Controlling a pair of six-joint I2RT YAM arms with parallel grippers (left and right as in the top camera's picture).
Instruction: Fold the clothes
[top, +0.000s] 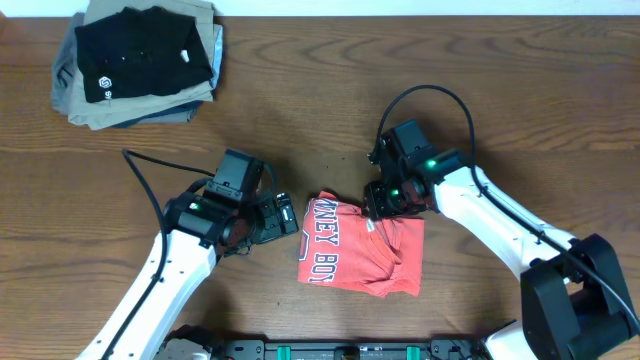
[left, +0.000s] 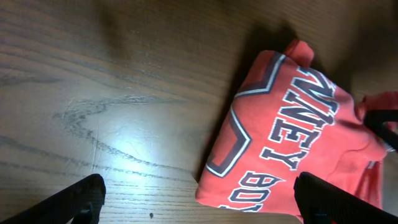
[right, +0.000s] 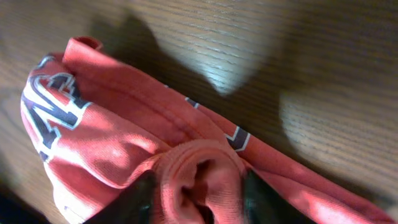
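Checking the grasp first: the right gripper (top: 376, 206) is closing on a bunched ridge of the T-shirt (top: 350, 255). In the right wrist view, red cloth bulges up between its two fingers (right: 140, 200). The left gripper (top: 288, 216) is released, with its jaws spread wide and nothing held between them.

Location: I see the T-shirt on the table (top: 500, 90), between the two arms, folded into a compact block with the navy lettering face up along its left side.

Governing relation:
- From the left gripper, the block lies just to the right, toward the table centre. The lettered edge faces this gripper, and a narrow strip of bare wood separates the two.
- The right gripper sits on the block's far edge, right of the middle, in contact with the cloth.
- The block is close to square. I judge it slightly longer across the table, with the lettering running from far to near.
- The right arm is therefore the nearer one. I judge that any further fold starts from its pinch, and that the left arm needs only a short sideways approach to reach the lettered edge.

Count:
- One red T-shirt.
- Two grippers.
- One stack in the far left corner: one black shirt (top: 140, 50) on top, with grey and khaki garments (top: 85, 105) beneath. I cannot tell how many.
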